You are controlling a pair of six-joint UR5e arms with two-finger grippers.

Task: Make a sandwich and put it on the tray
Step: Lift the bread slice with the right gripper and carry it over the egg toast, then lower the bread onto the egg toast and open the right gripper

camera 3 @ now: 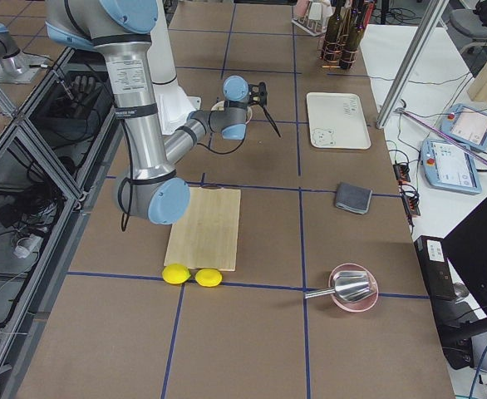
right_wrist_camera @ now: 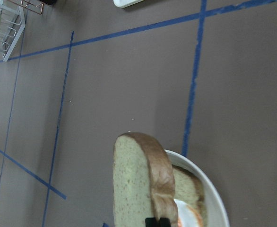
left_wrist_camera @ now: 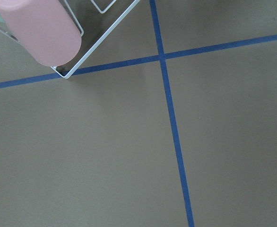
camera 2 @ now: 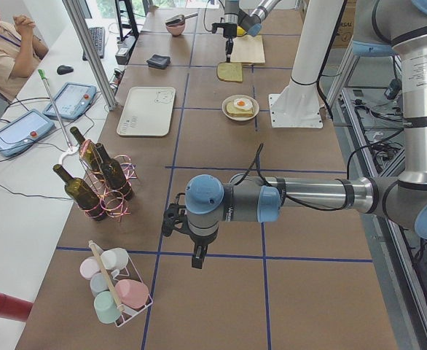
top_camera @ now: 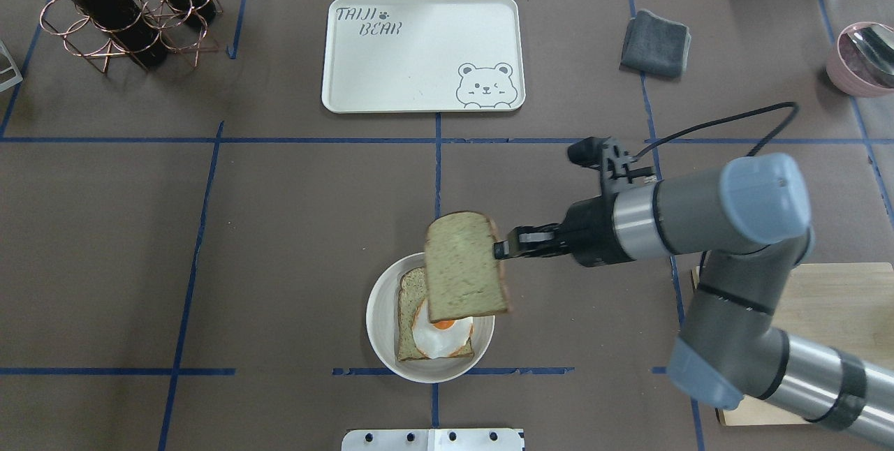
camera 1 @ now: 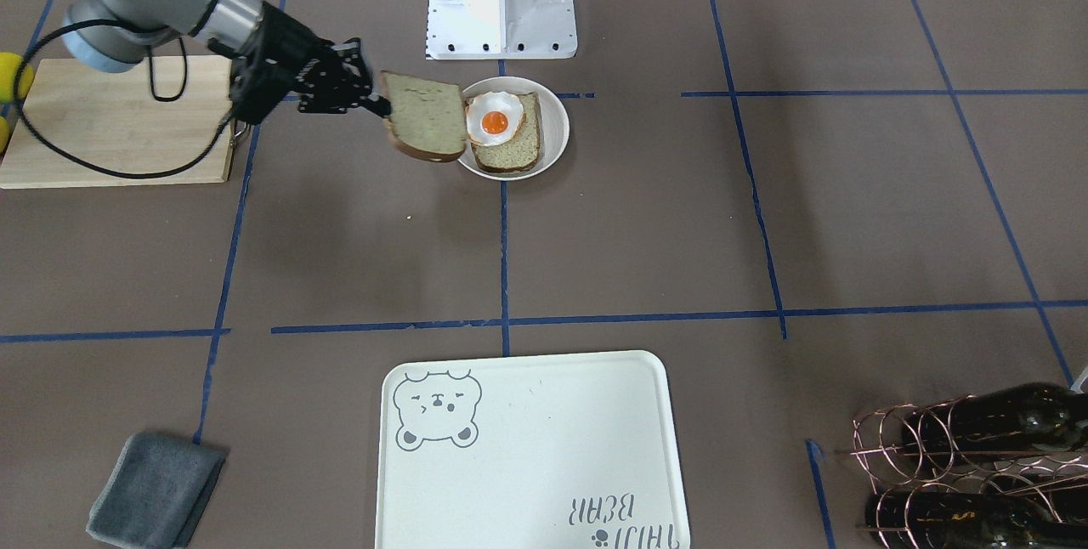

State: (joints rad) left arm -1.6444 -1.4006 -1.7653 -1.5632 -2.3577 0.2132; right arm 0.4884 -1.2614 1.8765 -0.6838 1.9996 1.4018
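My right gripper (top_camera: 499,250) is shut on the edge of a bread slice (top_camera: 464,266) and holds it tilted in the air, partly over the small round plate (top_camera: 380,339). On the plate lies the second slice (top_camera: 412,297) with the fried egg (top_camera: 441,336) on top. In the front view the held slice (camera 1: 425,117) hangs beside the egg (camera 1: 495,120). The bear tray (top_camera: 419,53) is bare, across the table. My left gripper (camera 2: 197,257) shows only in the exterior left view, far from the plate; I cannot tell if it is open or shut.
A wooden board (top_camera: 831,297) lies under my right arm, with two lemons (camera 3: 189,275) beside it. A grey cloth (top_camera: 656,42), a pink bowl (top_camera: 862,56) and a wire rack with wine bottles (top_camera: 119,11) stand along the far side. A cup rack (camera 2: 115,284) is near my left arm.
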